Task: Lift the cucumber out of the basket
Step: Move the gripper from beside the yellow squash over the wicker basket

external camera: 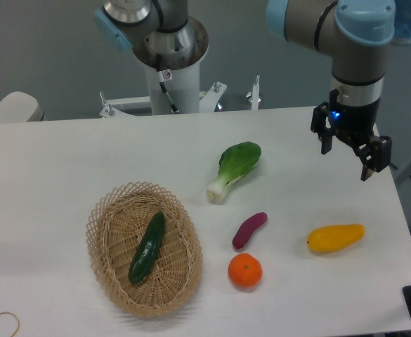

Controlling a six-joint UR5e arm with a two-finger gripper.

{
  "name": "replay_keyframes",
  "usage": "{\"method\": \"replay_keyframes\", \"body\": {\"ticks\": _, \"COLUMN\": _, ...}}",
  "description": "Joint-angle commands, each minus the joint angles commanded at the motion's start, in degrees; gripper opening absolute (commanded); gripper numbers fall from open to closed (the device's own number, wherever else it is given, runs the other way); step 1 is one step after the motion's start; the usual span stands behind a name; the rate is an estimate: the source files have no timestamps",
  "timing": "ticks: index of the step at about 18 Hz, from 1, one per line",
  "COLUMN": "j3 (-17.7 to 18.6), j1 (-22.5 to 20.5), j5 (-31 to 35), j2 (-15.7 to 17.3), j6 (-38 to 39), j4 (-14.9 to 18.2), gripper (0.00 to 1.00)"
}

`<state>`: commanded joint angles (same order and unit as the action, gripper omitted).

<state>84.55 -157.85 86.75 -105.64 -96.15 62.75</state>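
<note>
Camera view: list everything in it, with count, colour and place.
basket: one, light tan wicker, front left of the table
cucumber: one, dark green, lying inside the basket
bok choy: one, green leaves with a white stem, mid-table
sweet potato: one, purple, right of the basket
orange: one, orange, front, below the sweet potato
yellow fruit: one, yellow, front right
table: one, white
thin loop: one, tan, front left corner
arm: one, grey and light blue, upper right
pincer: one, black, open, above the table's right side, holding nothing

Arm upright at right, wrist vertical, claw [347, 151] pointing down, fingers spread, holding nothing.
</note>
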Motion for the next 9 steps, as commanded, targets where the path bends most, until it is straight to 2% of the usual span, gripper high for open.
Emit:
{"method": "replay_keyframes", "body": {"ticks": 5, "j3": 1.1, "j1": 0.9, "j5": -0.1, "j2": 0.8, "j6": 0.0, "j4": -0.4, "gripper": 1.0}}
{"method": "replay_keyframes", "body": {"ticks": 9, "j3": 3.8, "j1": 3.2, "j5": -0.3, "j2": 1.5, "j6": 0.8, "j4": -0.4, "gripper": 1.0}}
